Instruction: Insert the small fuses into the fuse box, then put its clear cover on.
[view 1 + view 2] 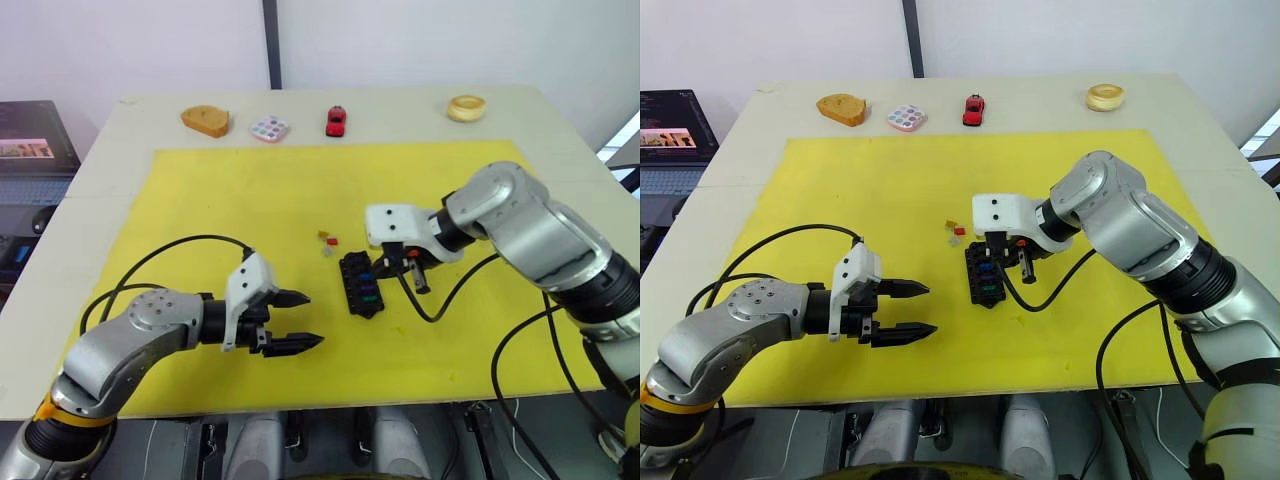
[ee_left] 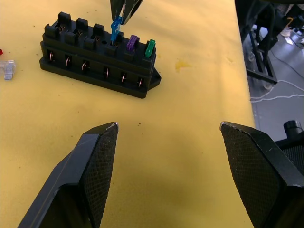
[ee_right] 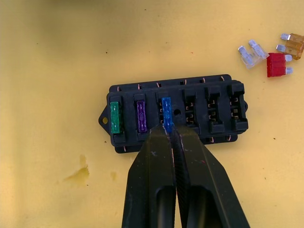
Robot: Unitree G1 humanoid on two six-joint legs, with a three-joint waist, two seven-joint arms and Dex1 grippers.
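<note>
Right wrist view shows the right gripper (image 3: 169,130) pinching a small blue plastic blade fuse (image 3: 166,116) edge-on, so its blades meet the third slot of the black rectangular fuse box (image 3: 175,111). Green fuse (image 3: 115,118) and purple fuse (image 3: 141,116) sit seated beside it. Red, tan and clear fuses (image 3: 276,65) lie loose beyond the box's empty end. Left gripper (image 1: 296,320) hovers low, near the box, fingers wide and empty.

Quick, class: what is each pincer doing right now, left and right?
Left pincer: open, holding nothing.
Right pincer: closed on the blue fuse at the fuse box.
</note>
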